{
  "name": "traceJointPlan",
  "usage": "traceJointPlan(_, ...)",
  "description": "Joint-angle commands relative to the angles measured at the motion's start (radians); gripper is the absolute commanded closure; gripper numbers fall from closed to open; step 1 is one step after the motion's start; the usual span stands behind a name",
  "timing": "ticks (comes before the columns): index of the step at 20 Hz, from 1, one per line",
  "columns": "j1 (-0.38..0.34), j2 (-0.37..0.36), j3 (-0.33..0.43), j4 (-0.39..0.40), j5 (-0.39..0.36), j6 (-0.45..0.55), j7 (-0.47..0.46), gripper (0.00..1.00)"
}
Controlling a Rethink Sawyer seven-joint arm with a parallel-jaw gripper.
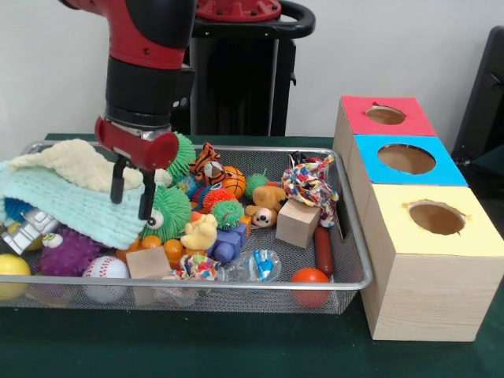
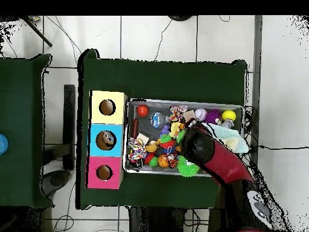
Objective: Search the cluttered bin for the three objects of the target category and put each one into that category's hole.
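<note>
Here's the red and black arm (image 1: 146,55) reaching down over the nine o'clock half of the wire mesh bin (image 1: 346,260) on the green desk (image 1: 236,346). The tool (image 1: 132,198) hangs with its two dark fingers (image 1: 116,185) parted to a moderate width and nothing between them, just above the mint towel (image 1: 71,206) and beside a green spiky creature (image 1: 169,211) with a googly eye. A cream cloth (image 1: 67,163) lies on the towel's twelve o'clock side.

Count the holes: three boxes in a row at three o'clock of the bin, one hole each. The red box (image 1: 402,118) sits farthest, the blue box (image 1: 445,165) in the middle, the yellow box (image 1: 472,236) nearest; all three holes look empty from the front.

Inside the bin, plenty to sort. Two wooden blocks (image 1: 297,223): one at the three o'clock side, one (image 1: 147,262) at the six o'clock rim. One baseball (image 1: 105,269), one purple spiky ball (image 1: 67,252), one yellow ball (image 1: 11,268), one red ball (image 1: 309,277) at the rim's five o'clock corner. One striped tiger toy (image 1: 209,163), one small basketball (image 1: 234,181), one yellow duck (image 1: 201,234), one tan puppy toy (image 1: 265,206), one knotted rope toy (image 1: 309,183), one red sausage-shaped piece (image 1: 323,250), one blue block (image 1: 228,244).

Which category is the target, the views do not say
</note>
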Motion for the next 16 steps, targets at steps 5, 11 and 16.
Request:
traceJointPlan(5, 0.101, -0.007, 0.023, 0.113, 0.187, 0.056, 0.358, 0.00)
traceJointPlan(11, 0.211, 0.036, -0.056, 0.106, 0.272, 0.062, 0.429, 0.00)
traceJointPlan(16, 0.233, 0.065, -0.045, 0.094, 0.301, 0.044, 0.432, 0.00)
